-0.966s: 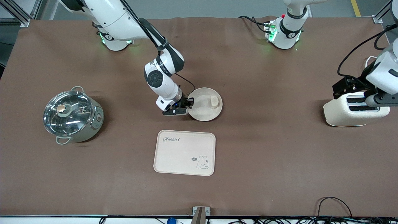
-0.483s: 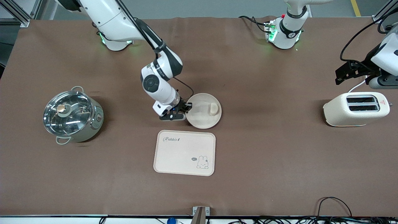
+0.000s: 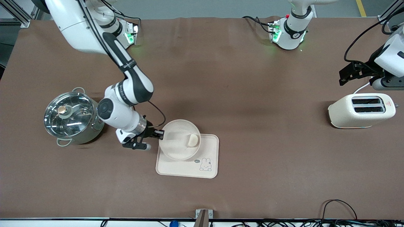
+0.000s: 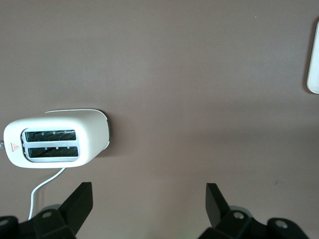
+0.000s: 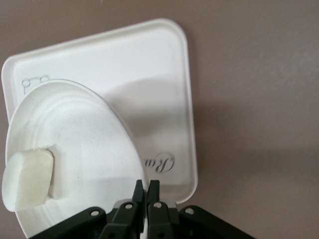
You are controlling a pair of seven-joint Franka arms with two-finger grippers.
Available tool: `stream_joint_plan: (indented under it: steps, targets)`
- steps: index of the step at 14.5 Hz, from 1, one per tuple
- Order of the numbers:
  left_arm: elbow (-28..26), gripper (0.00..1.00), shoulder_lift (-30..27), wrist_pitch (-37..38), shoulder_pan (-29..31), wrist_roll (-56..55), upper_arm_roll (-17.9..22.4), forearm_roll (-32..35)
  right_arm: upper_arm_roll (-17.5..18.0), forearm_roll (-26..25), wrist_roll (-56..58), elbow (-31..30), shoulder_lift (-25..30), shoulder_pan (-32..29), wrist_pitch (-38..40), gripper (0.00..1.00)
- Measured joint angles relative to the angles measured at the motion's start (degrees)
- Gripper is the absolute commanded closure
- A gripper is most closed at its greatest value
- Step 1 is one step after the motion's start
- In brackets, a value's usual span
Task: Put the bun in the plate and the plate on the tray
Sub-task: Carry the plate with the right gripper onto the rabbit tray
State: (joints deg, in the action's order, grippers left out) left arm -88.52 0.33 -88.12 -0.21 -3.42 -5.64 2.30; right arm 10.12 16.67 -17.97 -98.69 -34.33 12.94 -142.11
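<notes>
Tray [image 3: 210, 148]: lay on the table nearest the front camera, its rabbit drawing uncovered. The corner with the script was mostly covered by the plate in the front view; part of the script showed in the right wrist view [image 5: 162, 162].
Plate [image 3: 176, 148]: was over the tray's corner toward the right arm's end, its rim overhanging the tray's farther edge. It was held above the tray, not resting on it.
Bun [image 3: 193, 140]: sat in the plate, at the side away from the right gripper; in the right wrist view [image 5: 27, 179] it lay against the plate's inner wall, well apart from the fingers.
Right gripper [image 3: 158, 134]: was clamped on the plate's rim at the side toward the pot, fingers [image 5: 154, 191] pressed nearly together with the rim between them.
Pot [image 3: 73, 117]: stood with a glass lid toward the right arm's end, partly covered by the right arm.
Toaster [image 3: 361, 110]: stood at the left arm's end, both slots visible.
Left gripper [image 4: 147, 204]: waited above the table just farther than the toaster, fingers wide apart and holding nothing; only the fingertips showed in the left wrist view.
</notes>
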Motion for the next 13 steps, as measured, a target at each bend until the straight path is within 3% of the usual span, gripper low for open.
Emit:
stream_joint_plan:
  steps: [3, 4, 5, 7, 9, 13]
  targets:
    - [-0.20, 0.00, 0.35, -0.06, 0.01, 0.00, 0.00, 0.00, 0.46, 0.01, 0.11, 2.34, -3.63, 0.10, -1.91, 0.98]
    - [-0.20, 0.00, 0.50, -0.09, 0.01, 0.00, 0.00, 0.00, 0.66, 0.02, 0.05, 2.78, -4.83, 0.51, -3.43, 0.93]
    - [-0.20, 0.00, 0.63, -0.13, 0.02, 0.00, 0.01, 0.00, 0.74, 0.02, -0.03, 3.08, -5.82, 0.90, -4.49, 0.80]
    - [-0.20, 0.00, 0.75, -0.21, 0.02, 0.00, 0.01, 0.00, 0.77, 0.02, -0.05, 3.98, -7.31, 1.17, -5.53, 0.31]
    - [-0.20, 0.00, 0.76, -0.21, 0.01, 0.00, 0.01, 0.00, 0.73, 0.02, -0.05, 6.09, -8.24, 1.16, -5.68, 0.00]
    - [-0.20, 0.00, 0.94, -0.26, 0.01, 0.00, 0.01, 0.00, 0.38, -2.46, 0.25, 10.69, -7.99, 0.03, -4.20, 0.00]
